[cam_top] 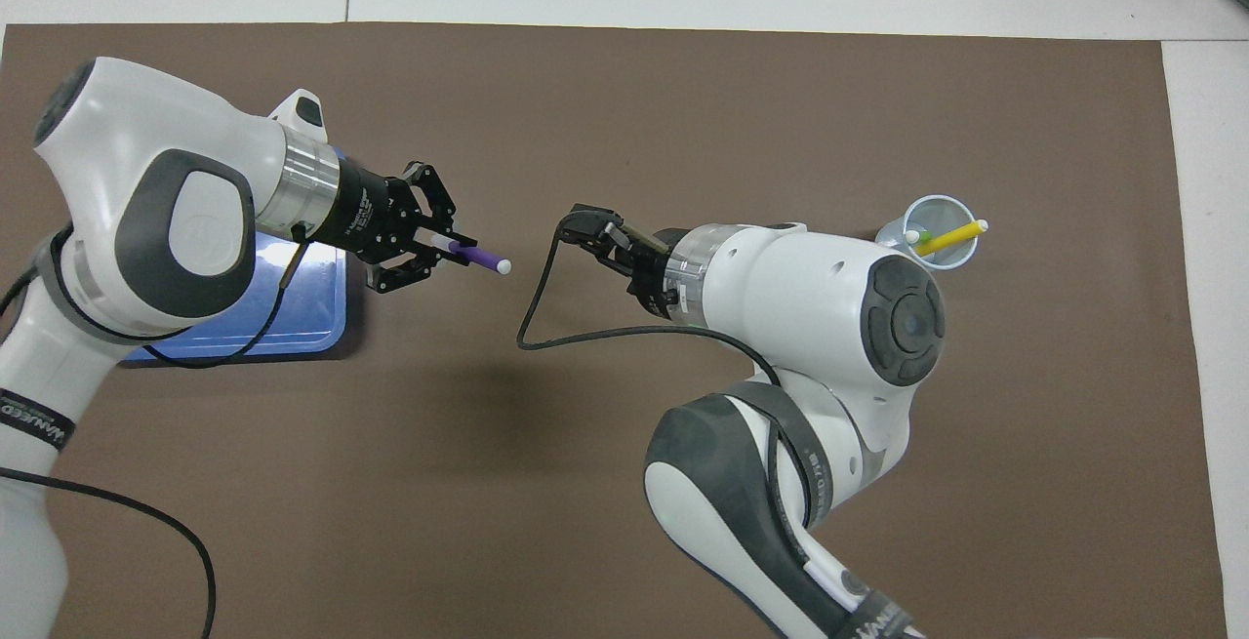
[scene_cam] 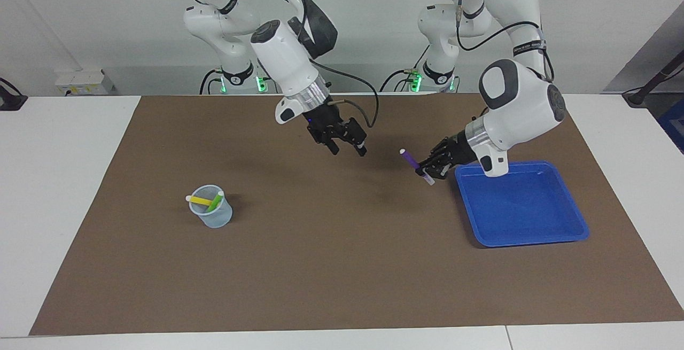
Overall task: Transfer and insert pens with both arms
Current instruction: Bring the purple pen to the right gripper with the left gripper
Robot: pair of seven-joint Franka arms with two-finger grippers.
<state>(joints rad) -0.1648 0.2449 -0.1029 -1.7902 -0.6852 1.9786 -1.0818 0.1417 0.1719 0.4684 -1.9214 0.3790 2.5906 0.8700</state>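
Purple pen (scene_cam: 414, 164): I see it clamped in the left gripper (scene_cam: 429, 171), up in the air over the brown mat (scene_cam: 342, 264), its pale tip (cam_top: 503, 267) pointing toward the right gripper.
Left gripper: it closes on the purple pen near its clear end; I read it as hanging just off the tray's corner, over the mat, toward the left arm's end of the table (scene_cam: 64, 179).
Right gripper (scene_cam: 346, 144): fingers spread apart with nothing between them, raised over the middle of the mat and tilted toward the pen; a gap separates it from the pen tip.
Tray (scene_cam: 534, 216): blue, flat on the mat at the left arm's end of the table; I see nothing lying in it.
Cup (scene_cam: 212, 215): clear plastic, standing on the mat toward the right arm's end, farther from the robots than both grippers.
Yellow pen (scene_cam: 201, 200): lying tilted in the cup, its pale end past the rim.
Green pen (scene_cam: 216, 201): leaning in the same cup beside the yellow one, pale end up.
Mat: covers most of the table, white edges showing on all sides but the robots'.
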